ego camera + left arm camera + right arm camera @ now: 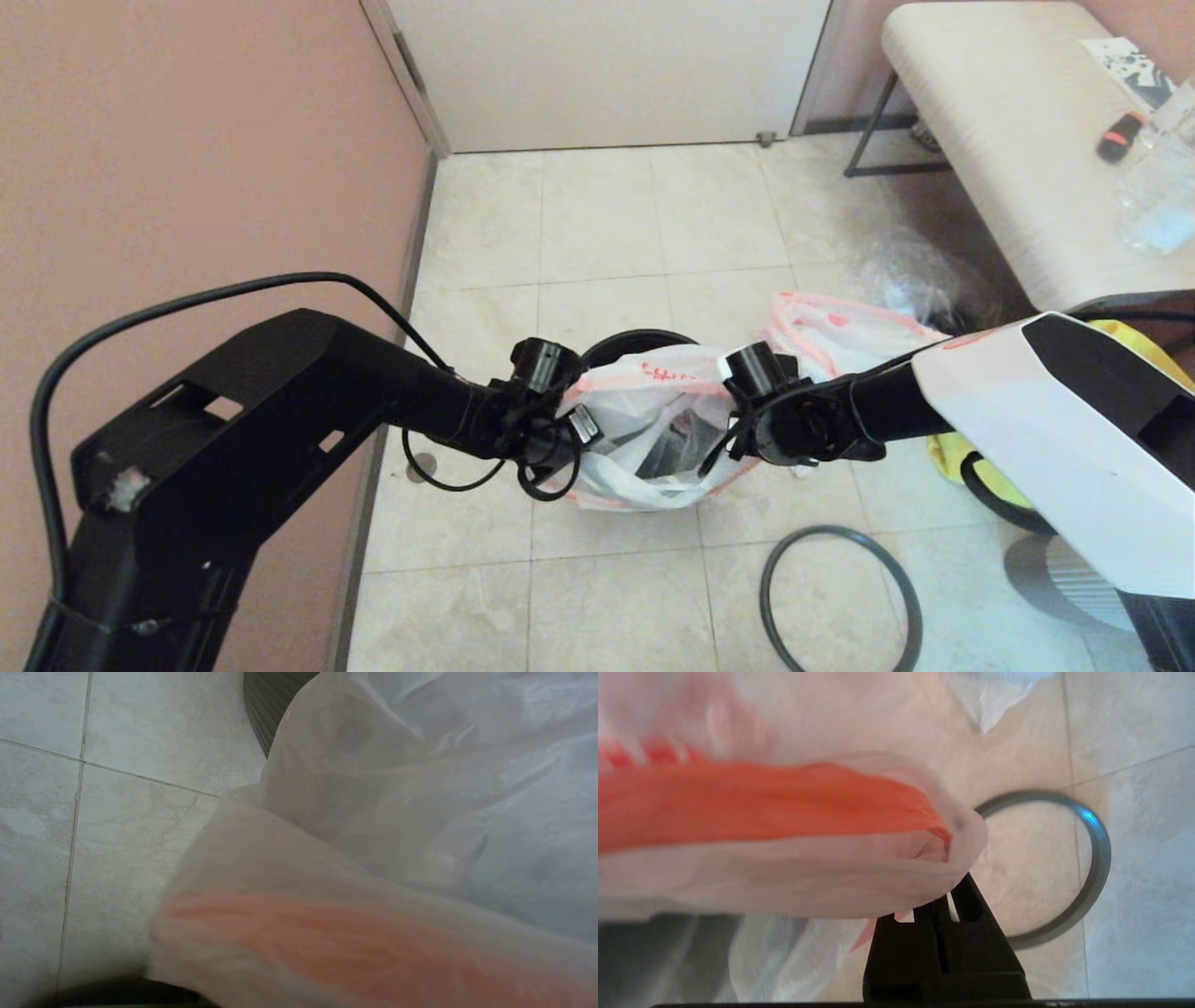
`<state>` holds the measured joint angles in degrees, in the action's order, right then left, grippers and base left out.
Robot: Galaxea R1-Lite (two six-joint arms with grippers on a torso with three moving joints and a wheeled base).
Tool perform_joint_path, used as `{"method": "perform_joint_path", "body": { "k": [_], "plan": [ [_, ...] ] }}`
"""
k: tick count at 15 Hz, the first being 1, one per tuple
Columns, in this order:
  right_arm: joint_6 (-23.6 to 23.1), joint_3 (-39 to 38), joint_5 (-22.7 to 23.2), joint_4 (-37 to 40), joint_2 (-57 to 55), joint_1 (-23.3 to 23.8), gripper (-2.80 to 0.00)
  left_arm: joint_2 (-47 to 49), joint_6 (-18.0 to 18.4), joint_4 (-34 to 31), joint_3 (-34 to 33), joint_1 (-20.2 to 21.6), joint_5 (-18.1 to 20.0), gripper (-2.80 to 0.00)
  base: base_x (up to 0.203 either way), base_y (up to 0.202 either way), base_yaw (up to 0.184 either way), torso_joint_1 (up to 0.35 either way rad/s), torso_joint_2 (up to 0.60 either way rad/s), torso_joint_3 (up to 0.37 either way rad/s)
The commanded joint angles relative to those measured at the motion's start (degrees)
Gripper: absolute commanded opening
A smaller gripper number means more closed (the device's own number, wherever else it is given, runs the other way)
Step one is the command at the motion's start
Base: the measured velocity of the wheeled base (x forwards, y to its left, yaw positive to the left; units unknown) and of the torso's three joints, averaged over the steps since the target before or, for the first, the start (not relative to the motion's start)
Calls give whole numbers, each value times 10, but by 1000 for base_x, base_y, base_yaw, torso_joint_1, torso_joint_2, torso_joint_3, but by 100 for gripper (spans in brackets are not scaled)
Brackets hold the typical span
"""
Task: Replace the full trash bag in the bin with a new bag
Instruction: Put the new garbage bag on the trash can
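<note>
Tiled floor at frame centre: right gripper (945,900), pinched on the new bag (644,429), should spread its rim evenly over the bin (635,343), left gripper (560,448) grip unclear.

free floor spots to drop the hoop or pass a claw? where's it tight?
Free: bare tiles between the bin and the door, and the strip along the pink wall. Tiles left of the hoop are bare too. Crowded: right of the bin, where the full trash bag, a clear bag and a yellow tote cluster by the bench.
</note>
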<state>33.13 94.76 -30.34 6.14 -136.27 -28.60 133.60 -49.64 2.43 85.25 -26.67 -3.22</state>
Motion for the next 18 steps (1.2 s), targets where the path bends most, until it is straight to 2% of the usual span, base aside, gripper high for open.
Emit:
{"method": "perform_joint_path", "body": {
  "k": [1,6,14,16,18],
  "plan": [
    [1,31,-2,4,-4,16,-280,1,-3,0,-2,-1,0,-280,0,0,0,0,0,0],
    [2,119,7,55,-14,47,-280,-2,0,-3,-10,-19,0,-280,0,0,0,0,0,0],
    [11,168,21,84,-68,56,-280,-5,0,-1,-15,-23,15,-280,0,0,0,0,0,0],
    [53,157,28,118,-32,53,-280,4,0,2,-11,-20,13,-280,0,0,0,0,0,0],
    [104,142,68,173,10,51,-280,6,0,2,-9,-20,13,-280,0,0,0,0,0,0]
  ]
}}
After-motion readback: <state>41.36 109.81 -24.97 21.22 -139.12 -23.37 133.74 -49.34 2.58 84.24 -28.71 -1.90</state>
